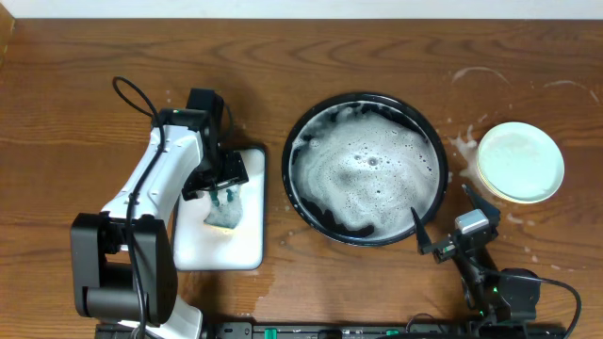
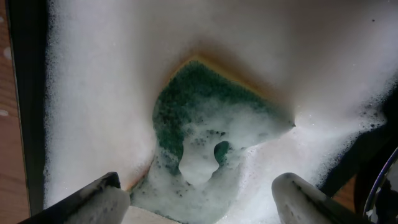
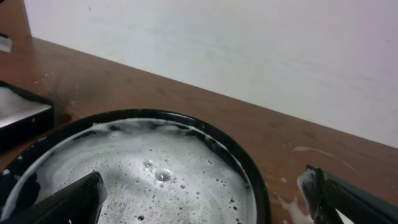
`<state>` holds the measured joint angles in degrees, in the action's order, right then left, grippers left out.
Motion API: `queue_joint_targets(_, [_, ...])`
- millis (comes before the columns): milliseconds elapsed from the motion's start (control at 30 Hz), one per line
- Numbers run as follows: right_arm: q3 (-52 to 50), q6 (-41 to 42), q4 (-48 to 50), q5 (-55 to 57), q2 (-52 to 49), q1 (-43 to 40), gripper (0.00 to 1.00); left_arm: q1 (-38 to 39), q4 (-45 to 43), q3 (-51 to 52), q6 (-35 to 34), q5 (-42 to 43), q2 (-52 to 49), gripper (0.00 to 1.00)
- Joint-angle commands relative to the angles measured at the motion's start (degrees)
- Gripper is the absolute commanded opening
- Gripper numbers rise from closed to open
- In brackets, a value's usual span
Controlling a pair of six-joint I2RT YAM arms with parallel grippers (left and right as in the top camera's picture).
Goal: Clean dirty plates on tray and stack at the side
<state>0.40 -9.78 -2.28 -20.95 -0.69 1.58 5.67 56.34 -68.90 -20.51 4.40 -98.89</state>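
Note:
The black tray (image 1: 309, 113) sits mid-table, filled with white foam; no plate shows in it. It also fills the lower right wrist view (image 3: 246, 171). The plates (image 1: 520, 162) stand stacked on the side (image 1: 464, 143), the soap-marked tabletop right of the tray; the top one is pale mint and looks clean. My left gripper (image 1: 221, 196) is open above a foamy green-and-yellow sponge (image 1: 224, 215) on the white rectangular tray. In the left wrist view the gripper's (image 2: 199, 205) fingers are spread either side of the sponge (image 2: 211, 118). My right gripper (image 1: 443, 221) (image 3: 205, 205) is open and empty at the black tray's near-right rim.
The white rectangular tray (image 1: 247, 247) lies left of the black tray, covered in foam (image 2: 93, 93); its corner shows in the right wrist view (image 3: 18, 112). A white wall (image 3: 249, 50) runs behind the table. Soap splashes mark the wood around the plates.

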Motion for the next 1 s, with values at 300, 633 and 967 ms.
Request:
queue_joint_targets(300, [-0.09, -0.59, -0.26, 0.13, 0.35, 0.72, 0.99, 0.50, 0.15, 1.73, 0.63, -0.35, 11.28, 0.82])
queue_joint_targets(633, [-0.09, -0.59, -0.26, 0.13, 0.35, 0.72, 0.99, 0.46, -29.16, 21.97, 4.35, -8.11, 52.61, 0.82])
queue_joint_targets(967, [-0.09, -0.59, -0.26, 0.13, 0.35, 0.70, 0.99, -1.38, -45.66, 47.36, 5.49, -9.01, 86.66, 0.82])
